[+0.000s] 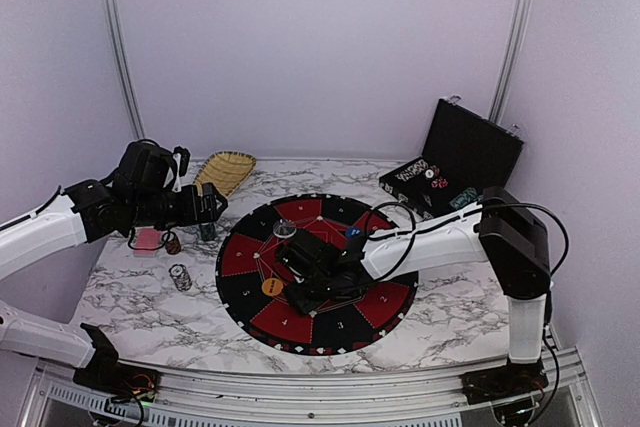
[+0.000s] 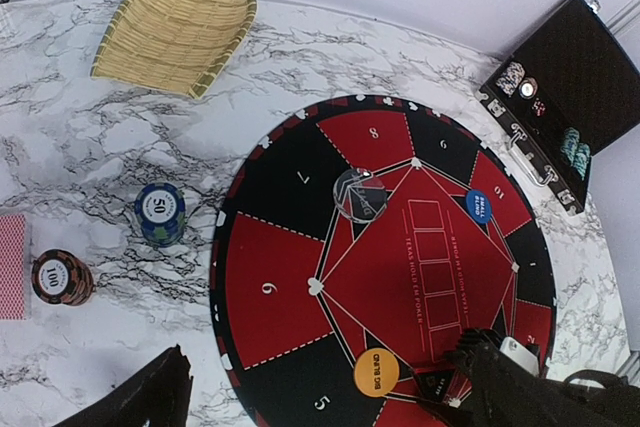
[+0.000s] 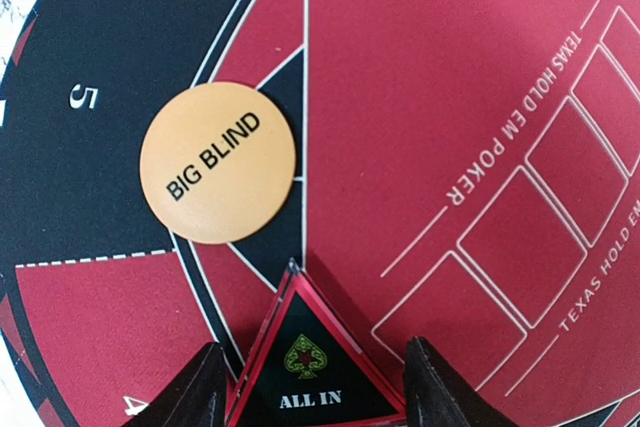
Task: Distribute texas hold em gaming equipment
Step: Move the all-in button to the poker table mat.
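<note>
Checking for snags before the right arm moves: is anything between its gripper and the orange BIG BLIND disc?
Yes: a triangular ALL IN marker is clamped between the fingers of the right gripper, its tip pointing toward the BIG BLIND disc and stopping just short of it. Beyond that tip, only bare mat.

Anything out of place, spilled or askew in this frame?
Nothing stands out. The blue chip stack and the brown chip stack stand upright on the marble table; the orange disc, blue disc and clear disc lie flat on the mat; the case sits open, nothing spilled.
</note>
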`<act>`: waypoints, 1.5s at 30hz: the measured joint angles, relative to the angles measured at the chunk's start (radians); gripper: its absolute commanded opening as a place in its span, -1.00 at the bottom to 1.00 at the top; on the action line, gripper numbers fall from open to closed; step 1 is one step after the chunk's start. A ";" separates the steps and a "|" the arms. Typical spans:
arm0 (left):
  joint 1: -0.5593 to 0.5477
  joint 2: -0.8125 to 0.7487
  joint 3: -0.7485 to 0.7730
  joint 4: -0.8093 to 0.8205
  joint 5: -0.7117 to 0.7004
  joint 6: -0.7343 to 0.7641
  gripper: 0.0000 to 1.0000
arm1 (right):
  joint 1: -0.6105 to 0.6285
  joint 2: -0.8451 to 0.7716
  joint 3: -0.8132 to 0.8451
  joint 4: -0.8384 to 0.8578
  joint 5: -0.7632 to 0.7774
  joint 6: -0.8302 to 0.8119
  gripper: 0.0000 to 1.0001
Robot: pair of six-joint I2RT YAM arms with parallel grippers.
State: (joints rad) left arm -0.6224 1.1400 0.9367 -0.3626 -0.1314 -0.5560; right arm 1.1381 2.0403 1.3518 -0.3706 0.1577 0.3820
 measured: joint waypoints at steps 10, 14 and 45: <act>0.000 0.005 0.000 0.006 0.000 0.000 0.98 | 0.006 -0.001 0.000 -0.003 0.001 0.012 0.54; 0.000 0.006 0.000 0.008 0.000 -0.001 0.98 | 0.007 -0.004 0.002 -0.008 0.006 0.013 0.67; 0.138 0.296 0.159 -0.123 -0.079 0.138 0.90 | -0.192 -0.705 -0.375 0.423 0.237 -0.082 0.76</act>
State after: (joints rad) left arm -0.4839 1.4357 1.0958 -0.4854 -0.2104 -0.4175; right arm 0.9459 1.3350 0.9764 0.0528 0.3946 0.2996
